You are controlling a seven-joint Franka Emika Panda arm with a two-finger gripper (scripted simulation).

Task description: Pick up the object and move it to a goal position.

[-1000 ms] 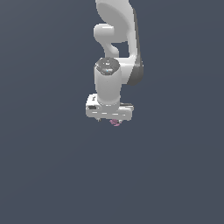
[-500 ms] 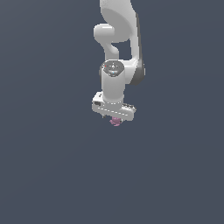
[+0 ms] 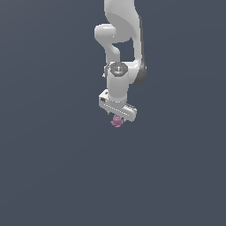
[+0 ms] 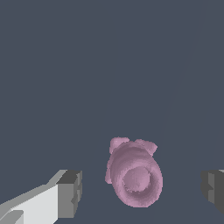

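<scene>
Fingers first: in my wrist view the gripper [image 4: 140, 190] has its two dark pads [image 4: 70, 192] standing well apart, with the object [image 4: 133, 177] lying between them and touching neither. The gap on either side of it looks clear, wider toward the far pad, which is cut off at the picture's edge. So I read the hand as spread above the thing, not yet clamped.

In the exterior view the gripper [image 3: 117, 115] sits just above the object [image 3: 116, 121], a small pink-mauve knobbly lump peeking out under the white bar. Over the last second the arm [image 3: 119, 48] has twisted and swung a little toward the exterior view's right, leaving the bar more skewed; the lump shows under it throughout. My judgement is that the descent is not yet done and going lower is the step now due, with the lift and carry to the goal yet to come.

What I cannot make out: the fingertips in the exterior view, hidden behind bar and lump; whether the lump rests on the grey ground, since no shadow or edge shows; and any goal marker, which appears in neither view.
</scene>
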